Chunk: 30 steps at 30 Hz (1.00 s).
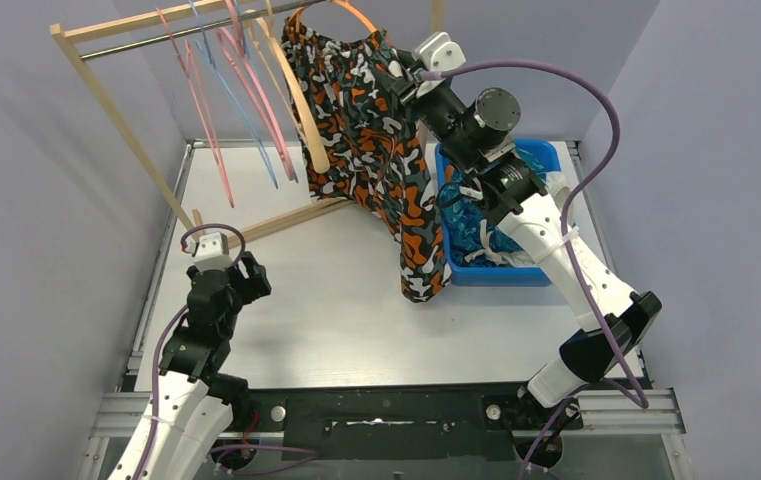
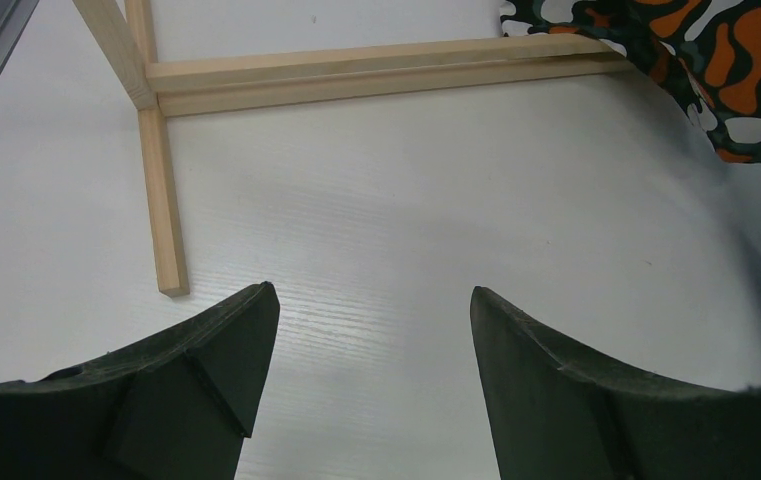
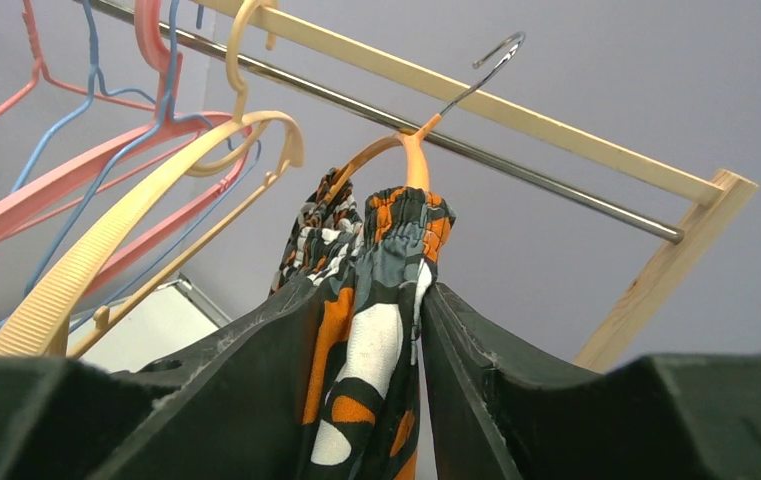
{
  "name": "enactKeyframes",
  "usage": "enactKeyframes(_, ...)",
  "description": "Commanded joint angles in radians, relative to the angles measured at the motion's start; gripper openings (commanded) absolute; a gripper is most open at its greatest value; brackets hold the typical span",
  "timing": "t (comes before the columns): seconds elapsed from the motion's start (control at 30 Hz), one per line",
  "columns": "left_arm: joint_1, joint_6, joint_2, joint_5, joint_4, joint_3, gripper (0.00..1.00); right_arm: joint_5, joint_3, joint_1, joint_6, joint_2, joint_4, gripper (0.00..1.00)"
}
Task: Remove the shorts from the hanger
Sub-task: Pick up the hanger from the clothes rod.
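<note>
Nearest, the black left gripper [image 2: 374,300] hovers open-jawed above the white table [image 2: 436,190]. Farther back, the black right gripper [image 3: 368,300] clenches the waistband of the orange-black-white camouflage fabric shorts [image 1: 371,130], draped on a curved orange plastic hanger [image 3: 408,158].

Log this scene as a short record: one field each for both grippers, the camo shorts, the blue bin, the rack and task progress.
left gripper: open, holding nothing, above the table
right gripper: shut on the camouflage shorts at the waistband
camouflage shorts: draped over the orange hanger, lower end down beside the blue bin
blue bin: holds teal patterned fabric
rack: pink, blue and cream hangers, all bare
task progress: shorts not yet off the hanger
</note>
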Motion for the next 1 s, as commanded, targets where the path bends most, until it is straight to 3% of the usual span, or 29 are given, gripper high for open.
enactKeyframes(0.0, 0.004, -0.009, 0.001, 0.004, 0.051, 0.039, 0.70, 0.016, 0.030, 0.013, -0.011, -0.086, 0.198, 0.00)
enactKeyframes(0.67, 0.004, -0.009, 0.001, 0.005, 0.050, 0.041, 0.70, 0.070, -0.284, 0.051, 0.006, -0.287, 0.191, 0.00)
enactKeyframes(0.97, 0.003, -0.004, -0.007, 0.025, 0.054, 0.037, 0.70, 0.044, -0.813, 0.057, 0.253, -0.549, 0.152, 0.00)
